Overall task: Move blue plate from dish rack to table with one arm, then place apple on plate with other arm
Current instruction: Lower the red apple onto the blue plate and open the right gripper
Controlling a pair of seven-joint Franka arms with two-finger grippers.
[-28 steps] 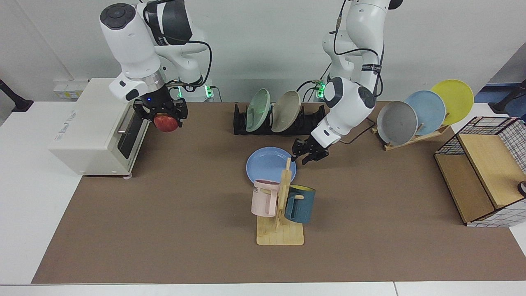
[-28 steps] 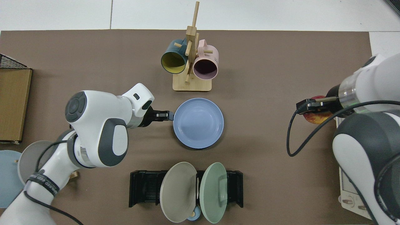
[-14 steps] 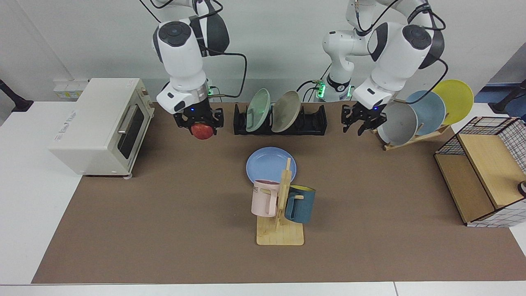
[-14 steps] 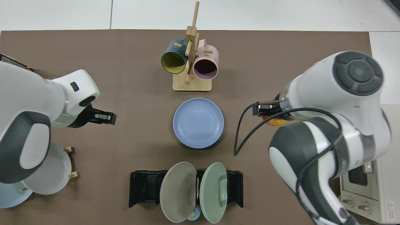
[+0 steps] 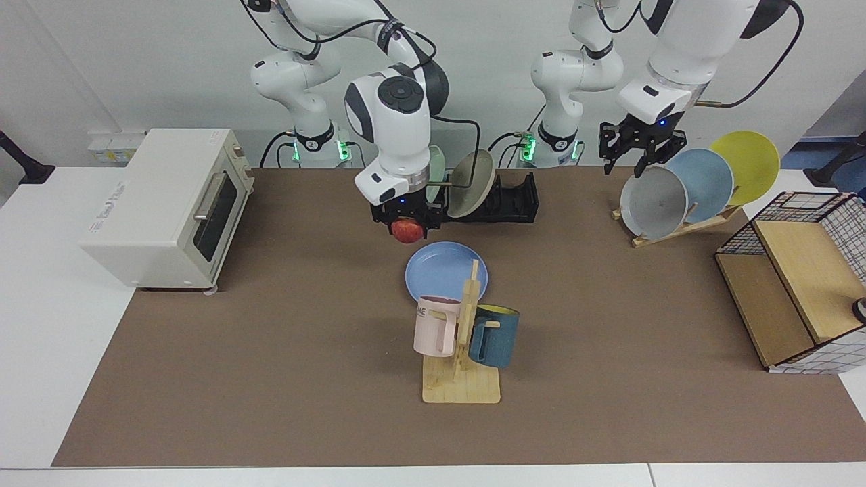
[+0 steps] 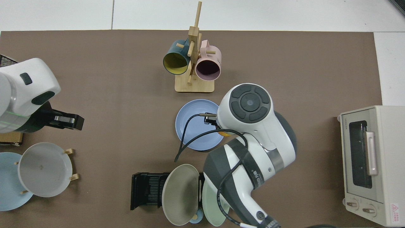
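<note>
The blue plate (image 5: 443, 270) lies flat on the table (image 5: 270, 352), just behind the mug stand; in the top view the plate (image 6: 191, 126) is partly covered by the right arm. My right gripper (image 5: 406, 226) is shut on the red apple (image 5: 406, 232) and hangs well above the plate's left rim in the facing view. From above only an orange sliver of the apple (image 6: 225, 134) shows under the wrist. The black dish rack (image 5: 514, 199) holds a green and a beige plate. My left gripper (image 5: 639, 159) is open and holds nothing, raised above the wooden plate rack, far from the plate.
A mug stand (image 5: 462, 352) with a pink and a teal mug stands right in front of the plate. A toaster oven (image 5: 162, 203) sits at the facing view's left. A wooden rack (image 5: 676, 223) with grey, sky-blue and yellow plates and a wire basket (image 5: 798, 277) are at its right.
The right arm has carried the apple from beside the toaster oven over to the blue plate. The left gripper has drawn away from the plate's edge and risen above the wooden plate rack.
</note>
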